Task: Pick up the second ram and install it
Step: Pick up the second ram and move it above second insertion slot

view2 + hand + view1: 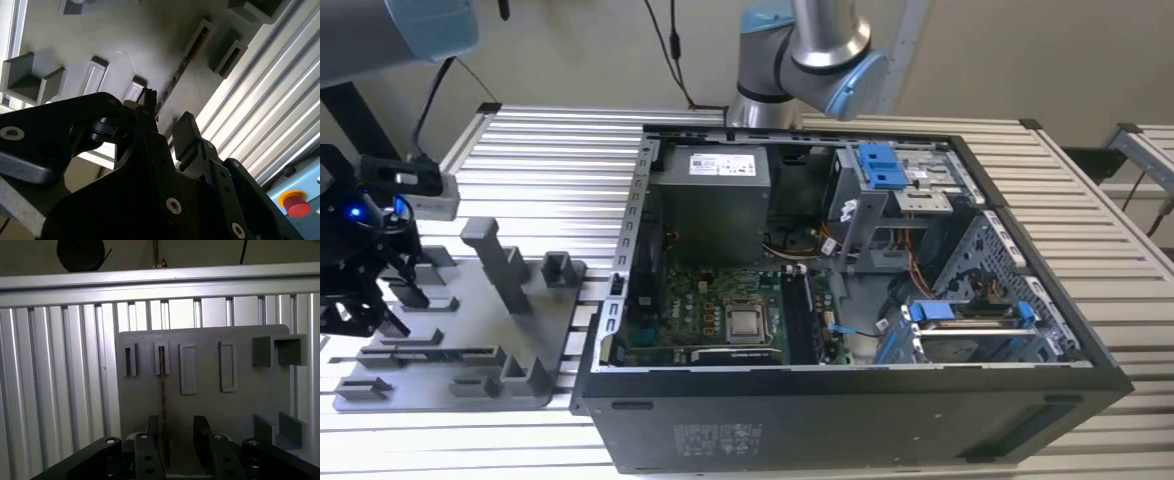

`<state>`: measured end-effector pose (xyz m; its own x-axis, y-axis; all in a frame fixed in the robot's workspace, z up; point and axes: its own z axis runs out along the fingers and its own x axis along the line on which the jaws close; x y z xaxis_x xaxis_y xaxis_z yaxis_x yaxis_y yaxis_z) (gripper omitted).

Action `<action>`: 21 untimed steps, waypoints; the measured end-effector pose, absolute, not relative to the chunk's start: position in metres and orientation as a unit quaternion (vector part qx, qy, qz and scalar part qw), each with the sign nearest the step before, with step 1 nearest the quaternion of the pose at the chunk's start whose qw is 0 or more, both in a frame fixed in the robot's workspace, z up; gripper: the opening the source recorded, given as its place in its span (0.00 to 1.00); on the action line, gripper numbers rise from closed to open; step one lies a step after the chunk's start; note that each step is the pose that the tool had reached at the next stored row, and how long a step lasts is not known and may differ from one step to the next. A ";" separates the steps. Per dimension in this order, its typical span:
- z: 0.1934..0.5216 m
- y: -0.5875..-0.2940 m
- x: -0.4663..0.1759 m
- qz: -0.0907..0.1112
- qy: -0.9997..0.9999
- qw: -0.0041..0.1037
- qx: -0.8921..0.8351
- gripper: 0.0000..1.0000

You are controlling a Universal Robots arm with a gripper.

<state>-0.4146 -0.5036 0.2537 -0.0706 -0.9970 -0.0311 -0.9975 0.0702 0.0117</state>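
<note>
In the first wrist view we see the black pincer [176,424] released above the grey plastic tray [240,407]; the thin dark second ram [163,385] stands edgewise in a slot between its fingers, near end hidden.

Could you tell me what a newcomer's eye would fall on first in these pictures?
The open PC case sits in the middle of the exterior view, its motherboard exposed. At that view's left a grey tray lies on the slatted table. In the first wrist view the claw hangs over that tray, open fingers either side of the second ram standing on edge in a slot.
</note>
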 end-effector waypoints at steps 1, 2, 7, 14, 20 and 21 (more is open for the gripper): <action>0.252 -0.504 -0.415 0.015 0.731 0.007 -0.682 0.42; 0.251 -0.504 -0.414 0.015 0.730 0.008 -0.683 0.42; 0.242 -0.504 -0.414 0.015 0.727 0.008 -0.686 0.42; 0.230 -0.504 -0.414 0.014 0.720 0.008 -0.693 0.42; 0.223 -0.504 -0.414 0.014 0.709 0.008 -0.705 0.42; 0.222 -0.505 -0.414 0.014 0.707 0.008 -0.707 0.42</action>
